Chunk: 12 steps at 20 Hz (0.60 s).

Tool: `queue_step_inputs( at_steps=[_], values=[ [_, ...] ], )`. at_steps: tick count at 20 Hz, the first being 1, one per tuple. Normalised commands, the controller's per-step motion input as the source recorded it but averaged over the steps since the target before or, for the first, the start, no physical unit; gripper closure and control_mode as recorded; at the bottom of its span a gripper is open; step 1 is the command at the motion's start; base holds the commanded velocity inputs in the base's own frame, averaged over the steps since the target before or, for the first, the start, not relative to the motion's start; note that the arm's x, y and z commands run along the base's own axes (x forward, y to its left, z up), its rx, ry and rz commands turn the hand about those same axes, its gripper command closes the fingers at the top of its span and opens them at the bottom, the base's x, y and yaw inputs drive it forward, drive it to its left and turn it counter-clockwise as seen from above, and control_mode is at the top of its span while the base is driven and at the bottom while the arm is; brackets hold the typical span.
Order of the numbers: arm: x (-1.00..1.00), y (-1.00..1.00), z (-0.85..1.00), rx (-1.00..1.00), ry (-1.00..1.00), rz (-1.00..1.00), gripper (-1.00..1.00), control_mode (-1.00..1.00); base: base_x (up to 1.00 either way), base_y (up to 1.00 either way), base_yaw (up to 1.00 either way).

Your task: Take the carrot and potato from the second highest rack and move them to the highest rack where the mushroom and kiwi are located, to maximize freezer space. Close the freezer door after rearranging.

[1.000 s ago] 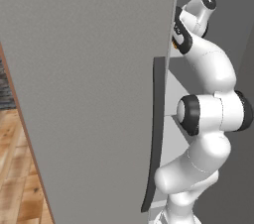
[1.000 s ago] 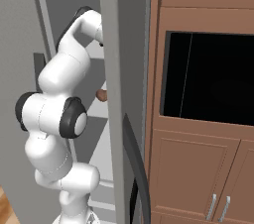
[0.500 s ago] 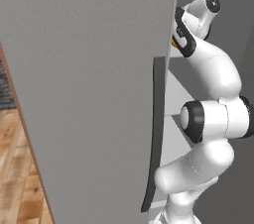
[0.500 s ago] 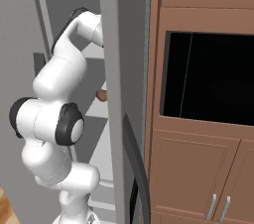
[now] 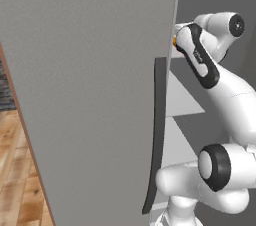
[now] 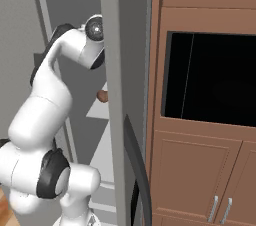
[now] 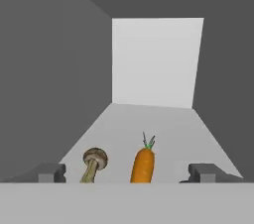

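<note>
While gripper [image 7: 126, 172] gapes wide, empty, carrot [image 7: 143, 165] beside mushroom [image 7: 94, 162], no writing visible

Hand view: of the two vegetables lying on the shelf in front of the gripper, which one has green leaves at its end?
The carrot, the bright orange one on the right. A small green tuft sits at its far end. The mushroom beside it is brown with a pale stem and no green.

The carrot [image 7: 143, 165] is bright orange with a small green top. Beside it the mushroom [image 7: 94, 162] has a brown cap and a pale tan stem. The highest rack [image 7: 163, 129] is pale grey, and the freezer [image 7: 59, 79] is dark grey inside. The freezer door [image 5: 85, 85] is plain matte grey with a dark grey handle [image 5: 156, 135]. The cabinets [image 6: 200, 160] are reddish brown around a black oven front [image 6: 210, 77]. The floor [image 5: 17, 170] is light wood planks.
</note>
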Motion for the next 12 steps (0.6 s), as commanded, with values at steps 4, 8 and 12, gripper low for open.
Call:
queue_step_inputs(
  at_steps=[4,8,12],
  values=[
    [-1.0,0.0,0.0,0.0,-0.03,-0.02,-1.0,-1.0,0.0,0.0,0.0],
    [-1.0,0.01,0.0,0.0,0.02,-0.05,-1.0,-1.0,0.0,0.0,0.0],
    [-0.87,0.14,-0.03,0.0,0.12,-0.11,-1.0,-1.0,0.0,0.0,0.0]
  ],
)
